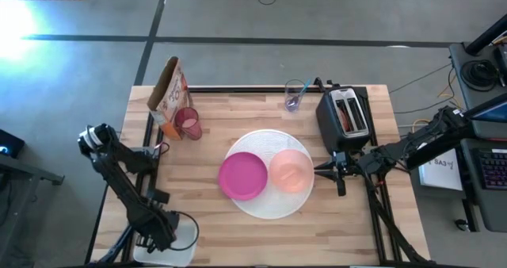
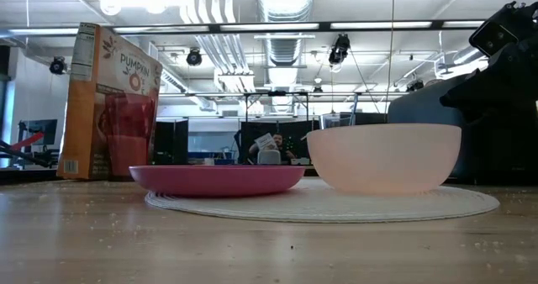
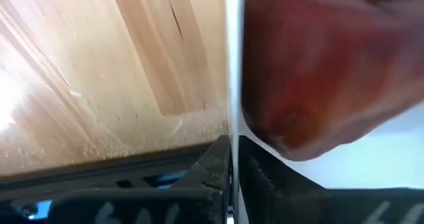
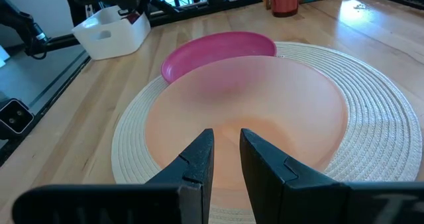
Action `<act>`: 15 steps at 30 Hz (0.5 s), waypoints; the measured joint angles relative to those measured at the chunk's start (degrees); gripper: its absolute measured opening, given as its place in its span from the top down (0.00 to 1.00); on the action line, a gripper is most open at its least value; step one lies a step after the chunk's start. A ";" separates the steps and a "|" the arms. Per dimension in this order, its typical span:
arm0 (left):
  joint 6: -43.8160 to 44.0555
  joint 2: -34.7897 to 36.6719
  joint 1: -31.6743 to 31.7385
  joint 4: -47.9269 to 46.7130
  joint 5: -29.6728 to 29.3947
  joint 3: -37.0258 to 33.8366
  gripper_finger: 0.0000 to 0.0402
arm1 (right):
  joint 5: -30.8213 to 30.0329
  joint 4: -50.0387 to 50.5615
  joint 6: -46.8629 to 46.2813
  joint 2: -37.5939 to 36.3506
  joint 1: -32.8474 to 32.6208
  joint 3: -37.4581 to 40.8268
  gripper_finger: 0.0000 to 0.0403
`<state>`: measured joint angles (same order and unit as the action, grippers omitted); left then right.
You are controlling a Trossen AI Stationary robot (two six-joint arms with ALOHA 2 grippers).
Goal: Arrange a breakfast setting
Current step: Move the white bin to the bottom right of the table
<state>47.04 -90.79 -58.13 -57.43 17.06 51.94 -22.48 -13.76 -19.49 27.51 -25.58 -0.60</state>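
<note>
Bowl (image 1: pixel 291 171) and pink plate (image 1: pixel 243 175) side by side on white placemat (image 1: pixel 265 204). We see right gripper (image 4: pixel 226 159) narrowly apart beside bowl; left gripper (image 1: pixel 162 235) clamped together over tub (image 1: pixel 184 235).

We see our left arm folded along the table's left edge, its left gripper (image 1: pixel 162 235) down at the near left corner with the fingers pressed together. Our right arm reaches in from the right side, stretched low and nearly level toward the table's middle. The right gripper (image 4: pixel 226 159) points inward, its two dark fingers (image 4: pixel 199 159) parted by only a narrow gap, holding nothing.
</note>
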 joint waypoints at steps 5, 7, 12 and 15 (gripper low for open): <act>-3.14 0.47 2.68 0.01 -0.01 0.00 0.99 | 0.00 -0.01 0.00 0.00 0.00 0.02 0.84; -5.15 0.51 4.39 -0.04 0.19 0.02 1.00 | 0.00 0.00 0.00 0.02 0.00 0.00 0.84; -11.97 0.51 9.72 0.08 0.53 1.94 1.00 | 0.00 -0.02 0.00 0.02 -0.02 0.02 0.84; -16.06 0.51 13.63 0.49 0.46 3.59 1.00 | 0.00 -0.02 0.00 0.00 -0.02 0.00 0.84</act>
<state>30.98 -90.28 -44.50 -56.95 17.52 55.54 -22.48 -13.78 -19.49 27.51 -25.61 -0.60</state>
